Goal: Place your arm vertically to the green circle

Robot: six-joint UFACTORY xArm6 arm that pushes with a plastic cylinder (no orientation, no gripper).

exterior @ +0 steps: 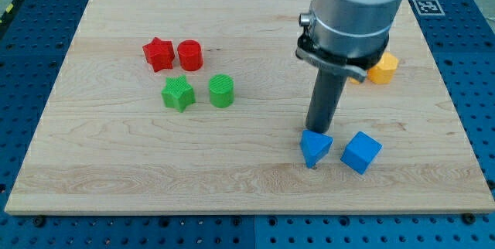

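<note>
The green circle [221, 90], a short ribbed cylinder, stands left of the board's centre, with a green star [178, 93] just to its left. My dark rod comes down at the view's right. My tip [318, 130] meets the top edge of a blue triangular block [315, 148], which hides its very end. The tip is well to the right of the green circle and a little lower in the view.
A red star [158, 53] and a red cylinder [190, 55] sit above the green blocks. A blue cube [360, 152] lies right of the blue triangular block. An orange-yellow block [382, 69] is partly hidden behind the arm. The wooden board [116, 179] lies on a blue perforated table.
</note>
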